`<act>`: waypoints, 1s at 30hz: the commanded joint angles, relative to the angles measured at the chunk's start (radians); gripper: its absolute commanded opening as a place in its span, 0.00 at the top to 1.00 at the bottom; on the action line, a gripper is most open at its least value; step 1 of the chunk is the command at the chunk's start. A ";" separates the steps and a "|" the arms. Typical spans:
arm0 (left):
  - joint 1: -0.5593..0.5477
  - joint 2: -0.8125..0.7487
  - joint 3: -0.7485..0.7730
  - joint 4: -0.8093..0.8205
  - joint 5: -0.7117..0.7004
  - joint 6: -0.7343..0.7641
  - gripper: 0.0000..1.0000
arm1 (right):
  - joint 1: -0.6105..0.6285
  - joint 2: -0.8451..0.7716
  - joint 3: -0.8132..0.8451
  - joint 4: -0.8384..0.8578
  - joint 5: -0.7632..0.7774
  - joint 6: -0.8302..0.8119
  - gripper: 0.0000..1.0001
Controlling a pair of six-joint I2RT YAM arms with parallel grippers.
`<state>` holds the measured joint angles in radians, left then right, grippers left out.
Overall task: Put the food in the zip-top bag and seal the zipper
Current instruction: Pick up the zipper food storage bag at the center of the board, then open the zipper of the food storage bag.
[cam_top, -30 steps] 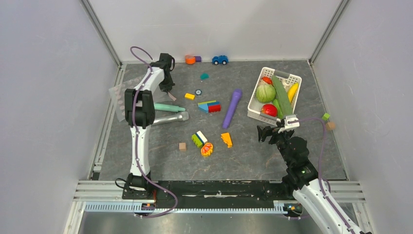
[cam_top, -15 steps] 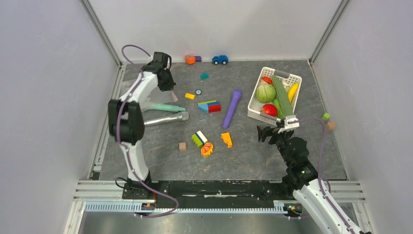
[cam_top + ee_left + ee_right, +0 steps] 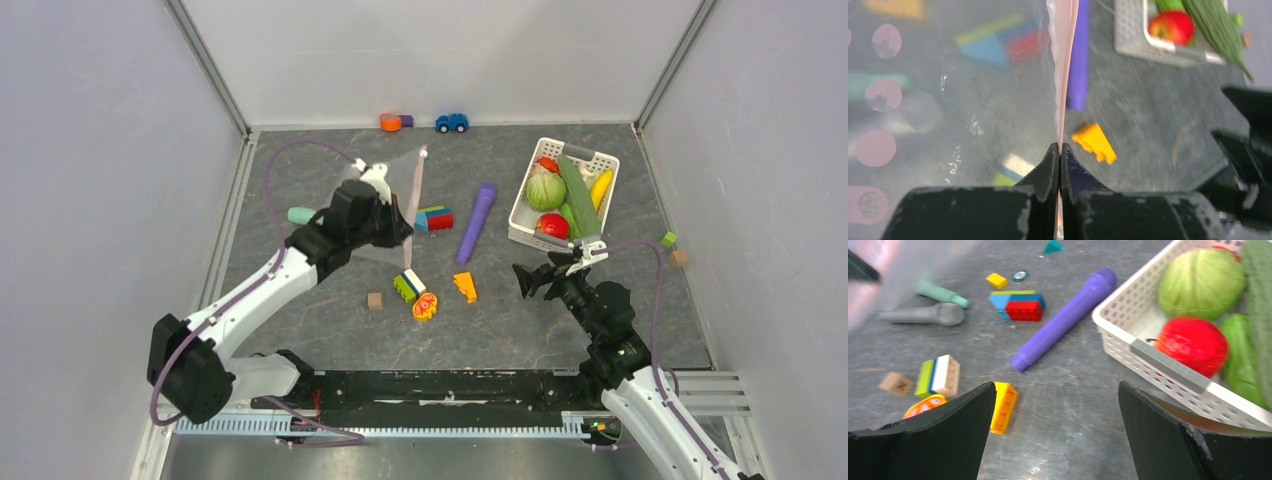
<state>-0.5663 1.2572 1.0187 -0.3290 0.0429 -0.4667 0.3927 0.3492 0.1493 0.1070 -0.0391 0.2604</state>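
Note:
My left gripper (image 3: 398,232) (image 3: 1060,150) is shut on the zip-top bag (image 3: 385,195), pinching its pink zipper strip (image 3: 1064,55) and holding it up above the table's middle. The bag's clear dotted sheet (image 3: 923,100) hangs left of the strip. The food lies in the white basket (image 3: 525,205) at the right: a green cabbage (image 3: 545,190) (image 3: 1200,282), a long cucumber (image 3: 578,195), a yellow banana (image 3: 601,187), a red tomato, a red apple. My right gripper (image 3: 535,277) (image 3: 1055,405) is open and empty, just in front of the basket.
A purple stick (image 3: 476,222), a teal stick (image 3: 298,215), blocks (image 3: 431,218), a striped block (image 3: 409,284), an orange wedge (image 3: 465,287) and a small beige cube (image 3: 374,300) lie on the table. A toy car (image 3: 452,122) sits at the back wall.
My left arm swung from the back left corner toward the table's middle, carrying the bag up with it. My right gripper shifted slightly left.

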 commanded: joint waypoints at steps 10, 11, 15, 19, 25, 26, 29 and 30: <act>-0.207 -0.167 -0.310 0.231 0.097 -0.156 0.98 | 0.047 0.156 -0.091 0.551 -0.280 0.364 0.02; -0.214 -0.173 -0.321 0.241 0.082 -0.161 0.98 | 0.080 0.178 -0.073 0.532 -0.239 0.356 0.02; -0.251 -0.170 -0.343 0.267 0.035 -0.168 0.98 | 0.282 0.308 0.033 0.463 0.000 0.258 0.02; -0.286 -0.150 -0.328 0.249 -0.014 -0.162 0.98 | 0.507 0.456 0.149 0.387 0.362 0.209 0.02; -0.333 -0.161 -0.327 0.247 -0.080 -0.167 0.98 | 0.680 0.616 0.269 0.371 0.655 0.198 0.02; -0.341 -0.161 -0.328 0.246 -0.089 -0.165 0.98 | 0.693 0.639 0.286 0.350 0.692 0.212 0.02; -0.365 -0.170 -0.330 0.245 -0.126 -0.165 0.98 | 0.721 0.696 0.331 0.292 0.810 0.241 0.02; -0.374 -0.176 -0.331 0.243 -0.140 -0.165 0.98 | 0.727 0.708 0.339 0.289 0.832 0.243 0.02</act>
<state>-0.9108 1.1061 0.6750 -0.1246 -0.0193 -0.6025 1.0943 1.0138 0.4202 0.4454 0.5583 0.4812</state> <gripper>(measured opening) 0.036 0.979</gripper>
